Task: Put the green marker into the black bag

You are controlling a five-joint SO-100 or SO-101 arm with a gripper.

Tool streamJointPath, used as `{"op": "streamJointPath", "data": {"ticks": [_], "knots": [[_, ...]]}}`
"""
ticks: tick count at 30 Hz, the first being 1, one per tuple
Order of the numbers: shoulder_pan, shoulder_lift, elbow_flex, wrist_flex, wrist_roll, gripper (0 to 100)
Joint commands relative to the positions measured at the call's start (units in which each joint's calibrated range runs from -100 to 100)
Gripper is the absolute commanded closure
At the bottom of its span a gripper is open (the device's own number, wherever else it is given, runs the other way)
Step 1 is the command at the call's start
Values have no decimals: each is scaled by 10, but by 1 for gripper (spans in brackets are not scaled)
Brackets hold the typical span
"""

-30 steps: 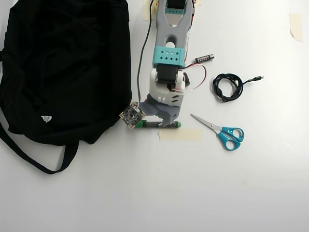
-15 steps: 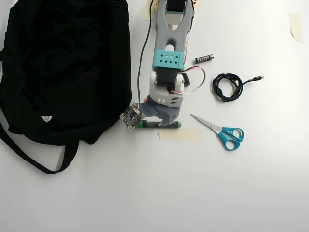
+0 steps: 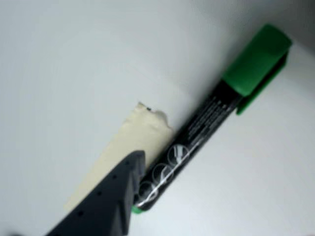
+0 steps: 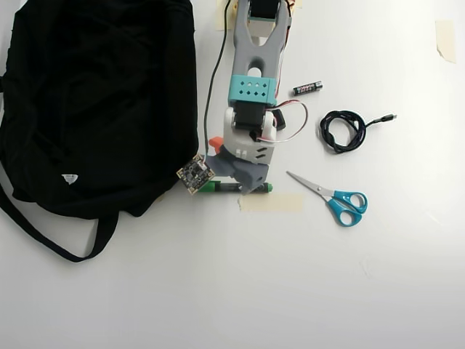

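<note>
— White and smooth, the table (image 4: 218, 291) fills the overhead view. Where is the green marker?

— The green marker (image 4: 218, 187) lies flat near the middle, just right of the black bag's lower edge. It is slim, with a dark barrel and green at both ends. In the wrist view its glossy barrel carries white print and its cap is bright green (image 3: 197, 132).

— And the hand?

— The hand (image 4: 243, 185) sits over the marker's right end. One dark matte finger (image 3: 106, 204) hangs above the barrel near its small green end. The hand is open, not clamped on the marker.

— What surrounds it?

— A strip of beige tape (image 4: 271, 203) lies just below the marker. The black bag (image 4: 94, 102) is large, soft fabric, with a looping strap. To the right are blue-handled scissors (image 4: 334, 198), a coiled black cable (image 4: 343, 131) and a short black battery (image 4: 307, 88).
</note>
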Motion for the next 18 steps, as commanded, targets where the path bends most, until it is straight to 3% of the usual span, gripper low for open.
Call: {"op": "streamJointPath", "data": {"ticks": [1, 18], "knots": [[7, -1, -22, -21, -4, 45], [24, 29, -22, -48, -4, 51]]}}
